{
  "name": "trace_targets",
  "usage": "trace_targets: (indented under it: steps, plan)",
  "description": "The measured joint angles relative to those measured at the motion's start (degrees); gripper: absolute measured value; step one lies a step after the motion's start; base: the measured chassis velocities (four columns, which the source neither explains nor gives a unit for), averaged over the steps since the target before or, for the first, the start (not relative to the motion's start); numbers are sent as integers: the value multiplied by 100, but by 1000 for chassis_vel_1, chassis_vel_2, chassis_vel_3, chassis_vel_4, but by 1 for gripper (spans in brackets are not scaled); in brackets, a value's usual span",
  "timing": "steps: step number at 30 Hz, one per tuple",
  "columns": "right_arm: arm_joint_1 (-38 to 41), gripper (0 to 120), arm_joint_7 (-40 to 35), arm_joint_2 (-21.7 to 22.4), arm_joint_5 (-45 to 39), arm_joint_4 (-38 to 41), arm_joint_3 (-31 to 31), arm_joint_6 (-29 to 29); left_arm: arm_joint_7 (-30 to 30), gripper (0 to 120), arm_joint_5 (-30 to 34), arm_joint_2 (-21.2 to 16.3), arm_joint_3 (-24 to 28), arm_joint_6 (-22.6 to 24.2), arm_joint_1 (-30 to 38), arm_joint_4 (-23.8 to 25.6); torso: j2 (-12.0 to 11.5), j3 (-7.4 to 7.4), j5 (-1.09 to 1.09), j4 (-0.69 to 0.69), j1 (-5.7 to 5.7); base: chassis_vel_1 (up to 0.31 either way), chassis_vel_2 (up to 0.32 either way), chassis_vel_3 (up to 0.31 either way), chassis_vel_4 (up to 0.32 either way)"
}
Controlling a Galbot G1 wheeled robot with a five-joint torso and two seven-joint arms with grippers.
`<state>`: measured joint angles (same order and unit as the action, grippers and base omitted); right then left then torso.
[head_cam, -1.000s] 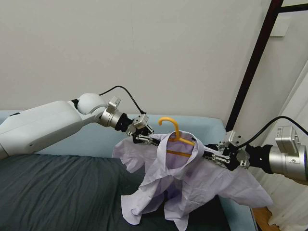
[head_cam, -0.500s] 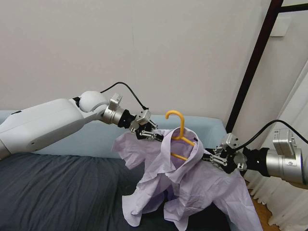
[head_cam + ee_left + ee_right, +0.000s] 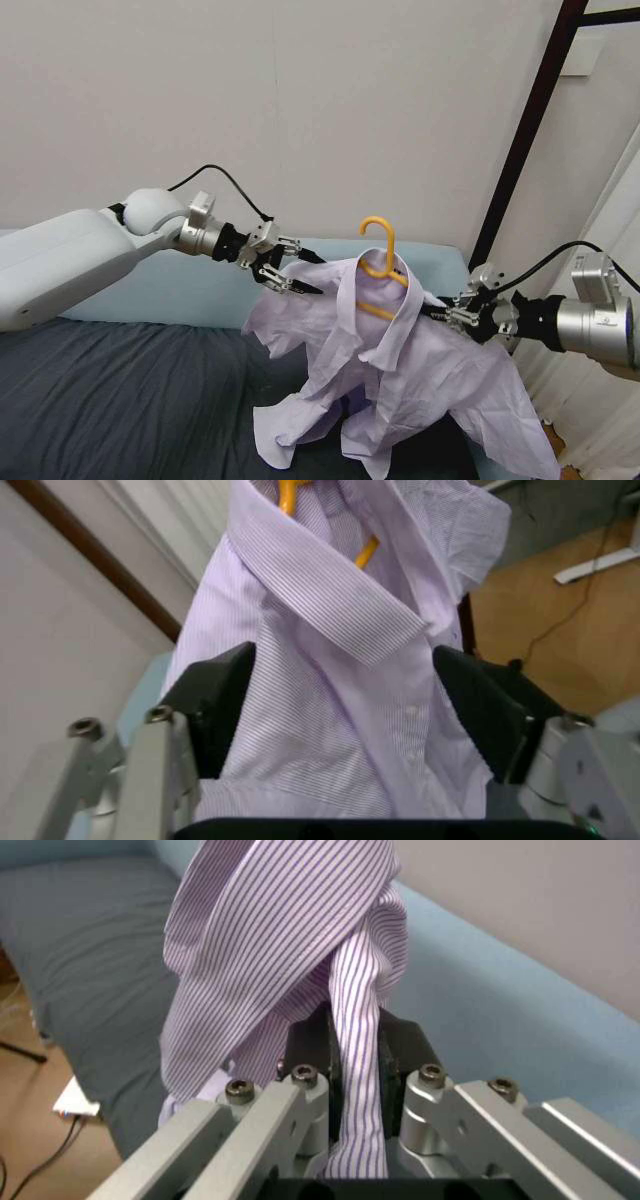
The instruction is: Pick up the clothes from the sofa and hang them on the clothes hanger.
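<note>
Shirt (image 3: 400, 370) sits on yellow hanger (image 3: 386, 250), up in the air over sofa (image 3: 120, 400), hem hanging down onto it. Right gripper (image 3: 462, 316): fingers clenched on a bunch of fabric at one shoulder. Left gripper (image 3: 300, 282): fingers spread wide at the other shoulder, grasping nothing. Risk: one-sided support, with the hanger tilted and loose inside the collar. Any swing toward dark pole (image 3: 525, 130) could tip it out or let the shirt slide off. Low hem could also drag on the sofa.
</note>
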<state>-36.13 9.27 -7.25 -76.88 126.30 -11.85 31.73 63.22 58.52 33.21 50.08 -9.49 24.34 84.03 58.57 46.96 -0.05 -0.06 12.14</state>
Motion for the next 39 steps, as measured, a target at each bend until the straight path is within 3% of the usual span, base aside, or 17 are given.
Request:
trace_targets:
  steps: [4, 6, 10, 11, 12, 13, 15, 16, 19, 22, 25, 26, 27, 31, 34, 38, 39]
  plan:
    - [2, 8, -62, -306, 18, -290, -41, 56, -222, 95, 109, -362, -536, -52, -340, 112, 0, 0, -1, 0, 0, 0, 0, 0, 0]
    - [6, 8, -84, -385, 32, -364, -45, 58, -355, 98, 139, -441, -676, -73, -438, 198, 0, 0, 0, -3, 1, 0, 0, 0, 0]
    - [195, 8, -150, -733, 133, -831, -79, 77, -1479, 100, 235, -925, -1101, -324, -1133, 899, 0, 0, 1, -3, 0, 0, 0, 0, 0]
    - [195, 8, -150, -733, 133, -831, -79, 77, -1479, 100, 235, -925, -1101, -324, -1133, 899, 0, 0, 1, -3, 0, 0, 0, 0, 0]
    - [269, 8, -165, -828, 154, -981, -79, 77, -2180, 100, 185, -1115, -1232, -476, -1451, 1241, 0, 0, -2, -3, 1, 0, 0, 0, 0]
    - [304, 8, -170, -876, 165, -1055, -78, 77, -2463, 100, 159, -1176, -1274, -531, -1566, 1373, 0, 0, -2, -1, 1, 0, 0, 0, 0]
    - [441, 8, -158, -1096, 256, -1371, -61, 68, -3969, 100, -64, -1480, -1331, -664, -2101, 2138, 0, 0, -2, 1, 0, 0, 0, 0, 0]
    - [441, 8, -158, -1096, 256, -1371, -61, 68, -3969, 100, -64, -1480, -1331, -664, -2101, 2138, 0, 0, -2, 1, 0, 0, 0, 0, 0]
    - [587, 8, -84, -1365, 408, -1735, -30, 41, -5272, 100, -293, -1577, -1365, -579, -2447, 2722, 0, 0, 3, 0, 0, 0, 0, 0, 0]
    - [688, 8, -34, -1472, 499, -1898, 24, 9, -5726, 100, -378, -1550, -1379, -473, -2566, 2917, 0, 0, 3, -2, 0, 0, 0, 0, 0]
    - [942, 8, -5, -1659, 546, -2095, 125, -9, -6617, 100, -334, -1389, -1379, -192, -2694, 3217, 0, 0, 2, -4, 0, 0, 0, 0, 0]
    - [1125, 8, -5, -1762, 544, -2195, 180, -12, -7204, 100, -163, -1259, -1396, 36, -2739, 3373, 0, 1, 3, -4, 0, 0, 0, 0, 0]
    - [1125, 8, -5, -1762, 544, -2195, 180, -12, -7204, 100, -163, -1259, -1396, 36, -2739, 3373, 0, 1, 3, -4, 0, 0, 0, 0, 0]
    - [1857, 8, -68, -2030, 435, -2505, 382, 21, -8635, 100, 621, -522, -1765, 660, -2983, 3462, 0, 1, 2, -1, 0, 0, 0, 0, 0]
    - [2003, 8, -89, -2037, 364, -2501, 417, 51, -8724, 100, 713, -80, -1817, 660, -3038, 3156, 0, 0, 0, -1, 0, 0, 0, 0, 0]
    - [1774, 8, -206, -1952, 338, -2198, 265, 82, -8307, 100, 683, 1125, -1832, 191, -3100, 2227, 0, 1, 2, -4, 1, 0, 0, 0, 0]
    - [1774, 8, -206, -1952, 338, -2198, 265, 82, -8307, 100, 683, 1125, -1832, 191, -3100, 2227, 0, 1, 2, -4, 1, 0, 0, 0, 0]
